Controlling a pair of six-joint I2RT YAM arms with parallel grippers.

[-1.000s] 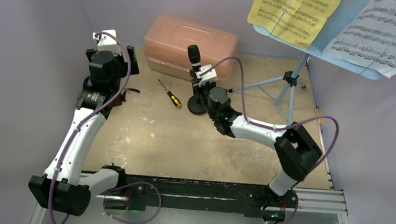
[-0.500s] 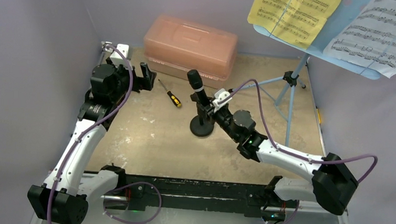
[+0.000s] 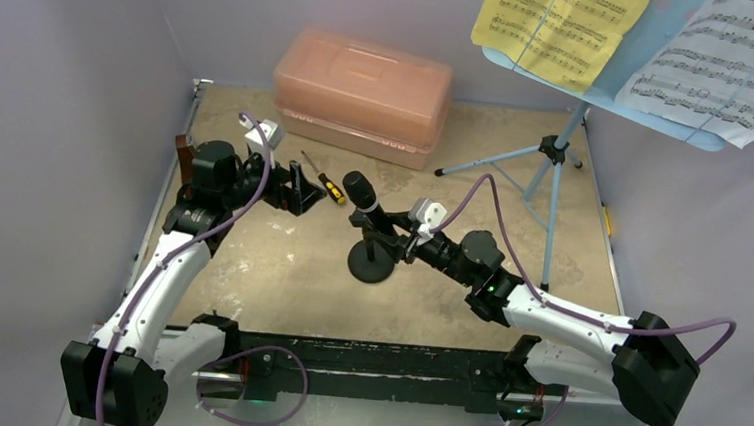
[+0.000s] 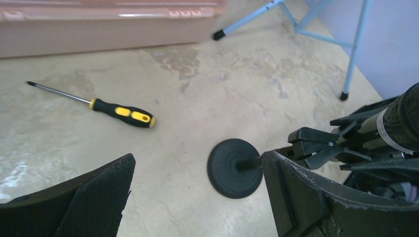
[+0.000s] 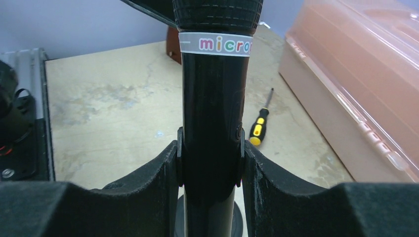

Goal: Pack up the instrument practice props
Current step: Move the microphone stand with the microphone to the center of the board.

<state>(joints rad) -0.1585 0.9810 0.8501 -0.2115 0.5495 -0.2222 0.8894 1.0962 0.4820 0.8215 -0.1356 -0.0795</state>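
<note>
A black toy microphone (image 3: 358,190) on a thin pole with a round base (image 3: 370,263) leans in mid-table. My right gripper (image 3: 386,236) is shut on its body (image 5: 212,123), a pad on each side. My left gripper (image 3: 299,190) hangs open just left of it, and its wrist view shows the base (image 4: 232,168) between the spread fingers (image 4: 99,197). The light-blue music stand (image 3: 603,83) stands on its tripod (image 3: 556,150) at the back right. It carries a yellow page (image 3: 557,25) and a white page (image 3: 729,62).
A translucent pink case (image 3: 362,87) lies shut along the back wall. A yellow-and-black screwdriver (image 3: 325,181) lies in front of it, near my left gripper. A brown object (image 3: 185,154) shows partly behind the left arm. Walls close in on both sides.
My right arm has drawn the microphone stand from near the case toward the front, and it now leans. My left gripper has swung from the back-left corner toward the microphone.
</note>
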